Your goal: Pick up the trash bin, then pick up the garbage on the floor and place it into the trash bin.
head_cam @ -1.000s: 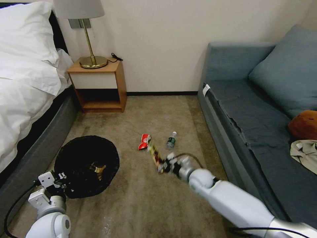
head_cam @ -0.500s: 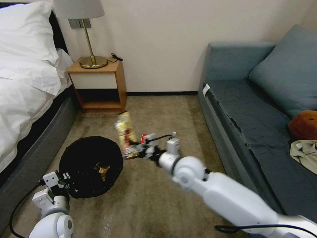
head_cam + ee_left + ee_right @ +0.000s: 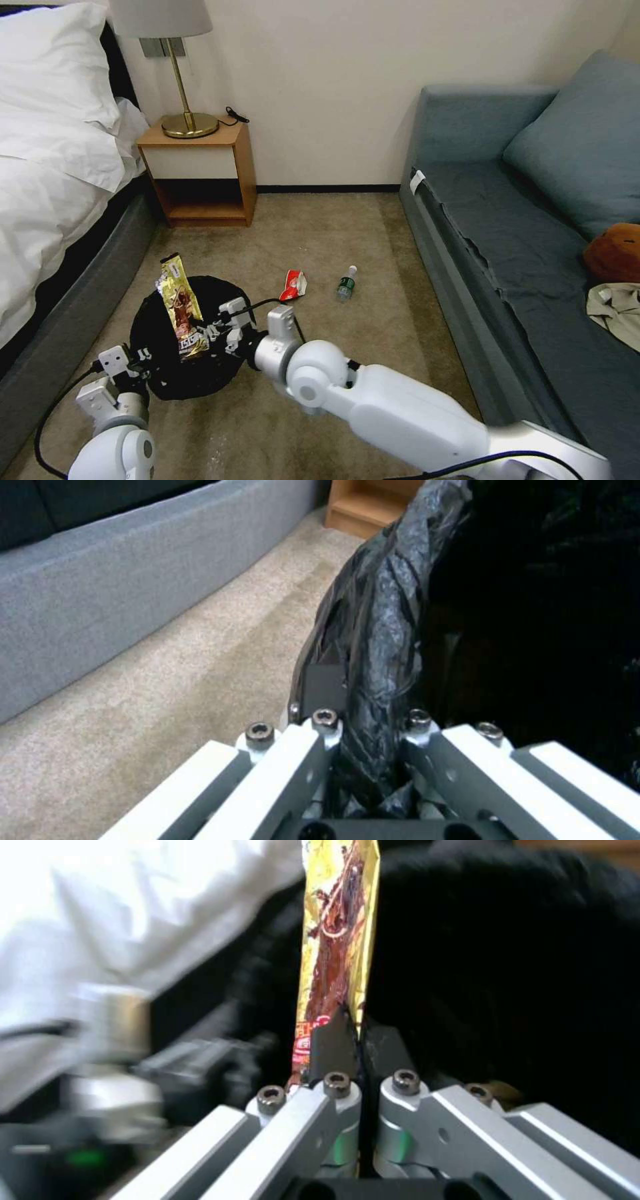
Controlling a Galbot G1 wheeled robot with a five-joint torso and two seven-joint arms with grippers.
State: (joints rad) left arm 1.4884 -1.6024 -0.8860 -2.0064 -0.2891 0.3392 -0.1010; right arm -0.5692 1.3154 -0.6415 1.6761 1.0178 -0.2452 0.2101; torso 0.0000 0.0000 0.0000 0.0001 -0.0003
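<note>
Yellow-brown snack wrapper (image 3: pixel 180 307) stands pinched in the right gripper (image 3: pixel 212 331) over the trash bin (image 3: pixel 167 380), whose rim the left gripper (image 3: pixel 137 357) clamps. Placing step; next, I think, the fingers must release.

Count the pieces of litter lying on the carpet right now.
2: a red-white wrapper and a small bottle, side by side right of the trash bin. The right gripper holds a yellow wrapper above the bin.

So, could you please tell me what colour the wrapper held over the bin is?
Yellow-gold with brown print, the snack wrapper shows best in the right wrist view.
</note>
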